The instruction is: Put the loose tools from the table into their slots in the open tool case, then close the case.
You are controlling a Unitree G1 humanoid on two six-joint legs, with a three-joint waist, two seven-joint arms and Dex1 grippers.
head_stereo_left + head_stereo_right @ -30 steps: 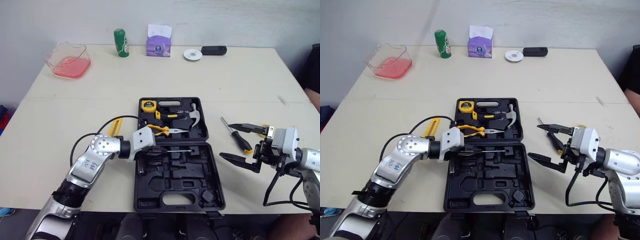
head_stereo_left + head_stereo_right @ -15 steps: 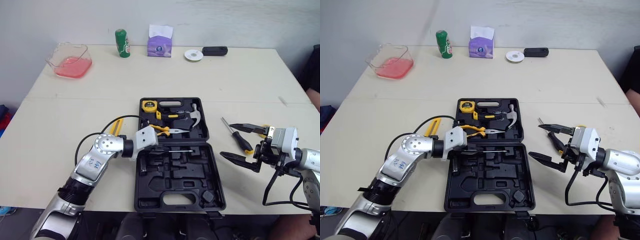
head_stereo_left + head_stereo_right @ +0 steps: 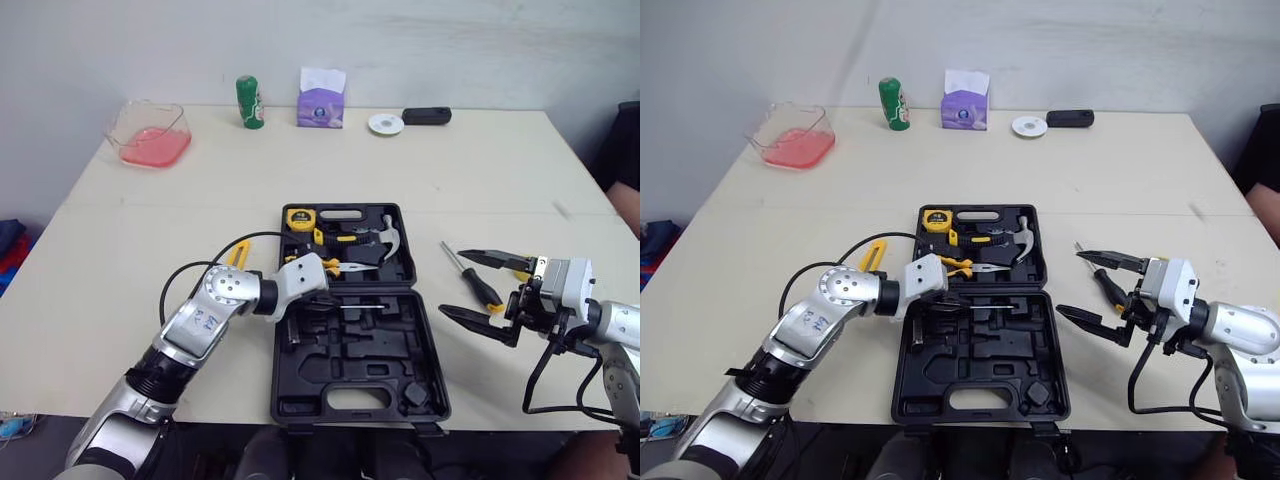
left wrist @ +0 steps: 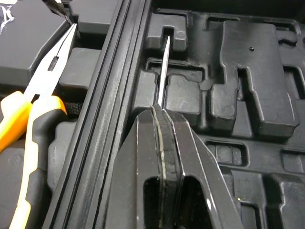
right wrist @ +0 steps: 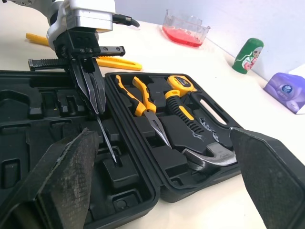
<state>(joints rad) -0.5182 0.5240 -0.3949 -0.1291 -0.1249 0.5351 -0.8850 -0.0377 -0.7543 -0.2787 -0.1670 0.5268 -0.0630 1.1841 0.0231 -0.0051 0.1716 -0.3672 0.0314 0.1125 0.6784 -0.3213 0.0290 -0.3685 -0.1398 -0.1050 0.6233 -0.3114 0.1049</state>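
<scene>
Farthest left, a yellow tool (image 3: 236,253) lies loose on the table (image 3: 130,230), just beside the case (image 3: 425,345). Next to it my left gripper (image 3: 326,301) hangs low over the case's near half. Its fingers are pressed together on a thin steel rod (image 4: 164,71). The rod runs along the hinge line, and its tip reaches a narrow slot in the moulding, though I cannot tell if it lies fully down. I judge the step in hand to be seating this rod. The far half already holds the tape (image 3: 297,215), pliers (image 3: 335,264) and hammer (image 3: 380,232). Right of the case a screwdriver (image 3: 482,287) lies on the table, apart from the case. My right gripper (image 3: 452,283) hovers there with its fingers spread wide, the far one high above the screwdriver and seemingly not touching it. Next I should press the rod flat into its groove, then part my left fingers and lift straight up so it is not dragged out. The screwdriver and yellow tool remain to be stowed, and the case is yet to be closed.
</scene>
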